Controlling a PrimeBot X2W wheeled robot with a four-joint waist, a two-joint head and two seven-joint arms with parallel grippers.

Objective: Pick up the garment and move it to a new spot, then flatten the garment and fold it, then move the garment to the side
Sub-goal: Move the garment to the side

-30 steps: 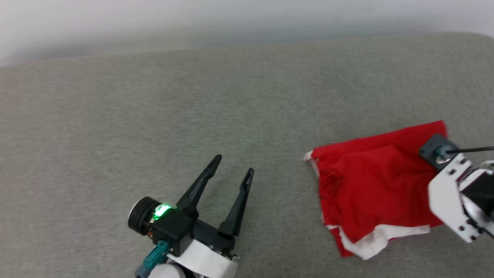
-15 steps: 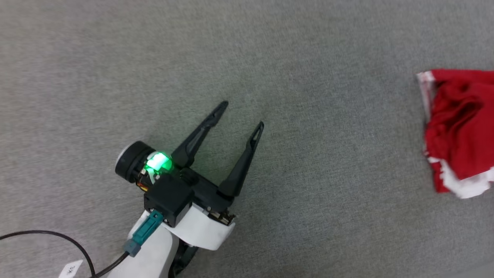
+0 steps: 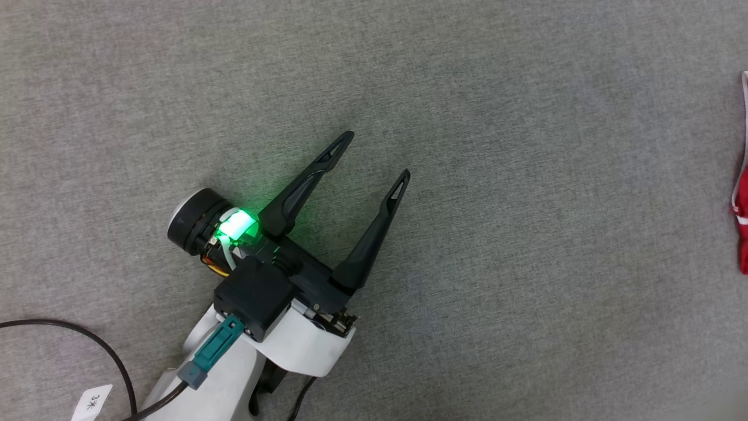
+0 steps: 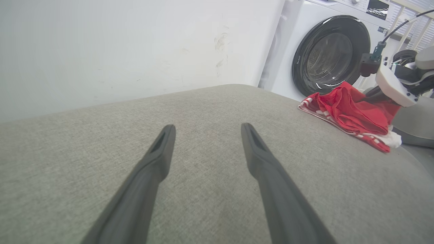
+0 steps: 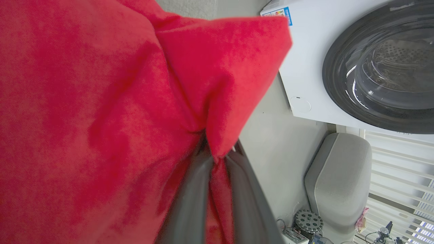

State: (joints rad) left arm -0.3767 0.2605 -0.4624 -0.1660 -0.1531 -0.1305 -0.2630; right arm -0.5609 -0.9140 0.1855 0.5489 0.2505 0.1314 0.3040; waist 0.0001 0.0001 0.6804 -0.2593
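Note:
The garment (image 4: 349, 113) is a red shirt with white trim, bunched at the far right end of a grey padded surface (image 4: 210, 162). A sliver of the garment (image 3: 743, 222) shows at the right edge of the head view. My right gripper (image 5: 217, 154) is shut on a fold of the garment (image 5: 101, 101), red cloth pinched between its two fingers. In the left wrist view that right arm (image 4: 393, 84) reaches into the cloth from the right. My left gripper (image 3: 378, 153) hovers open and empty over bare surface, well to the left of the garment.
A white front-loading washing machine (image 4: 325, 54) stands just beyond the surface's far right end, beside a pale wall (image 4: 118, 47). A grey cushioned stool (image 5: 339, 176) sits on the floor near the washing machine (image 5: 373, 67). A black cable (image 3: 87, 345) trails from my left arm.
The head camera has swung down, and my right gripper has pulled the garment almost out of the head view's right edge. My left gripper stays open; the right arm has left that view.

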